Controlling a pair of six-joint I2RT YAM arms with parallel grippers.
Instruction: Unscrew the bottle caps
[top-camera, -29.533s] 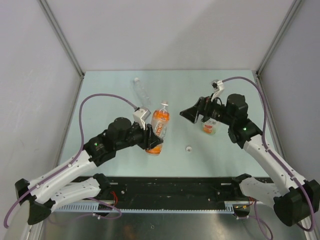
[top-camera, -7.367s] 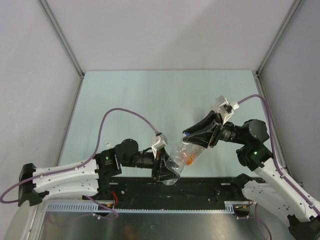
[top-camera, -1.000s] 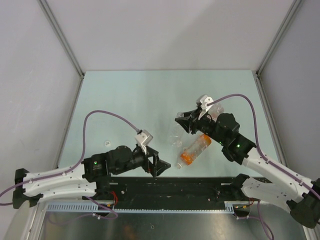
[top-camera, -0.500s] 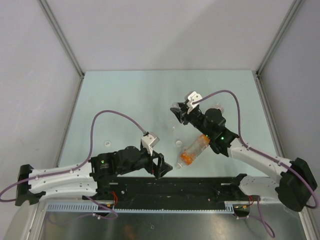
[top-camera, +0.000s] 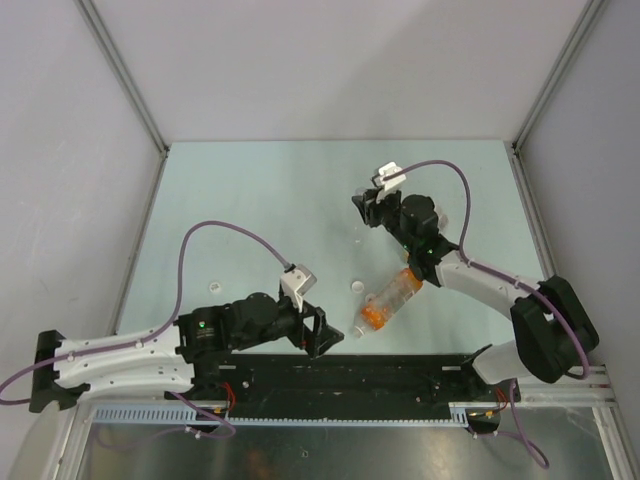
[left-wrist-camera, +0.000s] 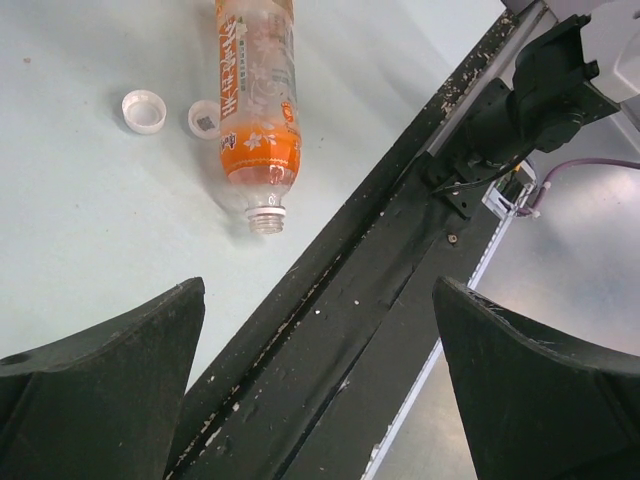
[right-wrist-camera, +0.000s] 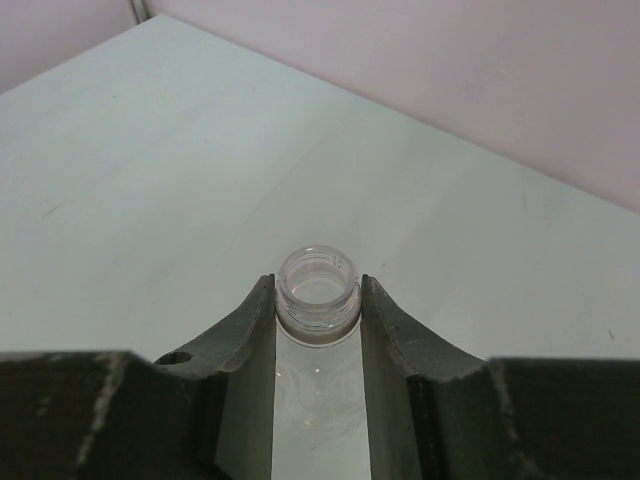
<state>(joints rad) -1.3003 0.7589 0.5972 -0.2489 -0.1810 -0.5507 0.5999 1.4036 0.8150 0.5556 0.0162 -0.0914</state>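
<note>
Two white bottle caps lie loose on the pale desk, just beside each other and close to the shoulder of the orange bottle. That bottle lies on its side close to the near edge, a little right of the middle. Its threaded neck is bare and points toward the black rail along that edge. The clear bottle is also uncapped, its open mouth showing round and empty in the right wrist view. The right gripper is clenched on its neck, one finger pressed to either side, and holds it over the desk right of centre, farther from the near edge than the orange bottle. The top view does not show whether the clear bottle's base touches the surface. A third small white cap lies alone near the left edge, well apart from the others. The left gripper hangs over the near edge by the rail with its jaws released and spread wide, nothing between them, the orange bottle's neck near its fingertips but not touching.
</note>
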